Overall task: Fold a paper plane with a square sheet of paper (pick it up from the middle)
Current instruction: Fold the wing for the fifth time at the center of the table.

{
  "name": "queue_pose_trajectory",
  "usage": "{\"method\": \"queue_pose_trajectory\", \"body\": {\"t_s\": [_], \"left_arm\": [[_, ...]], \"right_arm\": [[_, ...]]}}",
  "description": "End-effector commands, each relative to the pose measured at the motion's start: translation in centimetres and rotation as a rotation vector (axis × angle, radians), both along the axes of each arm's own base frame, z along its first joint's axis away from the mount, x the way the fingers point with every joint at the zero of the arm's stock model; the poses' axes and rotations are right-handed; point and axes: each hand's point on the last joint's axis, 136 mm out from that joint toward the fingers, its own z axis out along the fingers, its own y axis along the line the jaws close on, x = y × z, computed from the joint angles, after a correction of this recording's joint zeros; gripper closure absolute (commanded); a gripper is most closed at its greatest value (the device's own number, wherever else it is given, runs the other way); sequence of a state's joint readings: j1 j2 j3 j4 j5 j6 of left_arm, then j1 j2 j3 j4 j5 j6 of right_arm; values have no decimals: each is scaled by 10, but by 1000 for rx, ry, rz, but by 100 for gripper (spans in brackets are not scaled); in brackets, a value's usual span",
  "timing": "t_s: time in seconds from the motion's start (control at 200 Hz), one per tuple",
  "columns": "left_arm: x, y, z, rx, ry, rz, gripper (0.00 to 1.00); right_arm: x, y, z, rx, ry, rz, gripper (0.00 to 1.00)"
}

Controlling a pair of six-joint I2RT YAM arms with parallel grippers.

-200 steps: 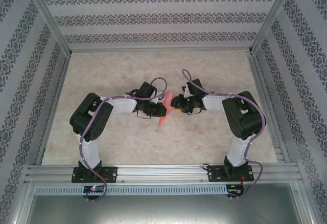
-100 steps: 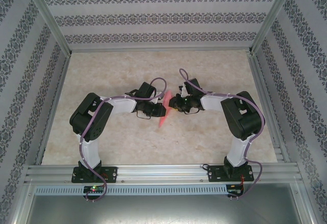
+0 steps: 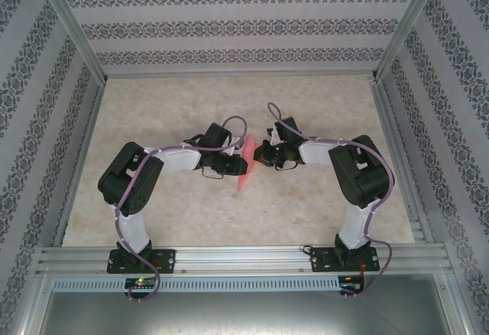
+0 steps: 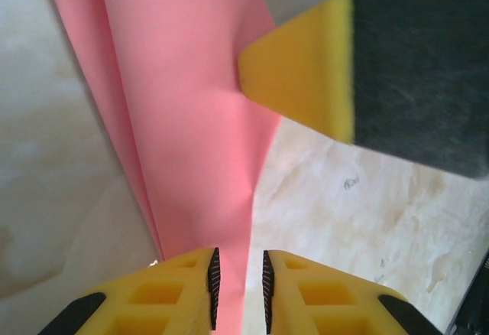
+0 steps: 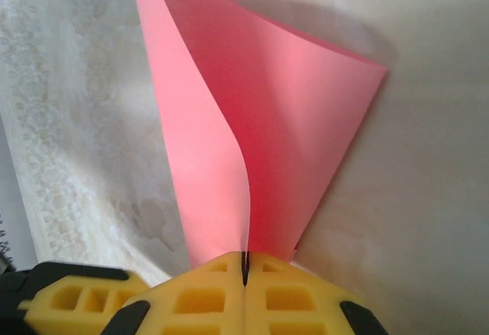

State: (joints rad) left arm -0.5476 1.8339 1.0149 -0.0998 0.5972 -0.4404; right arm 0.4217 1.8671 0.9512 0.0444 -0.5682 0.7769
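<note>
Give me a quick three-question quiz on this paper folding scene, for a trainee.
1. True or false: the right tool is shut on the pink paper.
2. The paper is: A, flat by the far wall; B, between the left tool and the right tool; C, under an arm base.
3. What colour are the left tool's fingers?
Key: 1 true; 2 B; 3 yellow.

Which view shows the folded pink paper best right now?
Right wrist: the paper spreads in curled layers above the right gripper pinching it. Left wrist shows a creased strip; top external, a small distant sliver.
</note>
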Motion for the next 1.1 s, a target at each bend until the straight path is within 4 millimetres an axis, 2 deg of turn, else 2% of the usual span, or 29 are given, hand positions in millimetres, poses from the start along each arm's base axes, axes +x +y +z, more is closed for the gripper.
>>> {"method": "queue_pose_trajectory", "body": {"t_s": [0.0, 0.09, 0.44, 0.654, 1.094], "left_arm": [[-6, 10, 6, 11, -12, 14, 74], [-14, 14, 2, 21, -3, 22, 74], [-28, 6, -6, 13, 6, -6, 77], [-29, 4, -6, 9, -10, -28, 77], [-33, 4, -18, 68, 0, -72, 79]], "right_arm": [[2, 1, -3, -28, -9, 20, 98], [1, 1, -5, -32, -5, 22, 97], [0, 0, -7, -41, 1, 24, 98], [-2, -1, -9, -47, 3, 24, 97], [-1, 0, -7, -44, 2, 25, 98]]}}
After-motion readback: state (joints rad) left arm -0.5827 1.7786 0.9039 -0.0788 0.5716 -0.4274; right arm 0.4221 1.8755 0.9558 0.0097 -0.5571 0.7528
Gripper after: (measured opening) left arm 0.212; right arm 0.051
